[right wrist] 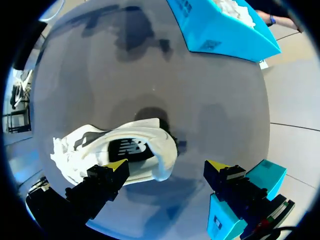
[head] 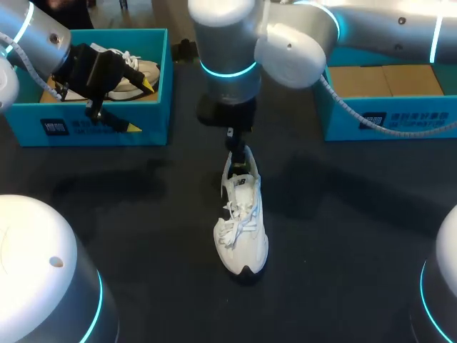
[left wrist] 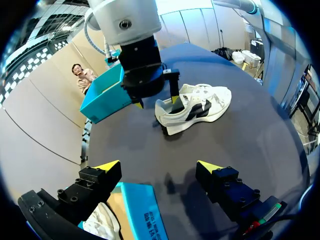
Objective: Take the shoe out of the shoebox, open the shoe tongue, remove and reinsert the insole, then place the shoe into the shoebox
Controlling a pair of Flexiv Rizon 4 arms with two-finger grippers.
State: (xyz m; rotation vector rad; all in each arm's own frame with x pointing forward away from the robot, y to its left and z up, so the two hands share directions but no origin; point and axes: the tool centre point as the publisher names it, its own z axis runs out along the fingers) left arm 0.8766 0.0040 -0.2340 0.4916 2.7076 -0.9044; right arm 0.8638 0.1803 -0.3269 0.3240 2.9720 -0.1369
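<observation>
A white shoe [head: 243, 229] lies on the dark table at the middle, toe toward the front edge. My right gripper [head: 239, 153] hangs over its heel. In the right wrist view the right gripper [right wrist: 166, 167] is open: one finger is above the shoe [right wrist: 115, 150] opening, the other outside the heel, neither pressing. My left gripper [head: 139, 105] stands open above the left blue shoebox [head: 107, 125], which holds a second white shoe [head: 136, 75]. The left wrist view shows the left gripper [left wrist: 158, 167] with nothing between its fingers, and the shoe [left wrist: 195, 107] farther ahead.
A second blue shoebox [head: 385, 118] stands at the back right, its brown inside showing. The left box's wall [left wrist: 140, 210] lies just under my left gripper. Two white robot bases [head: 43, 271] fill the front corners.
</observation>
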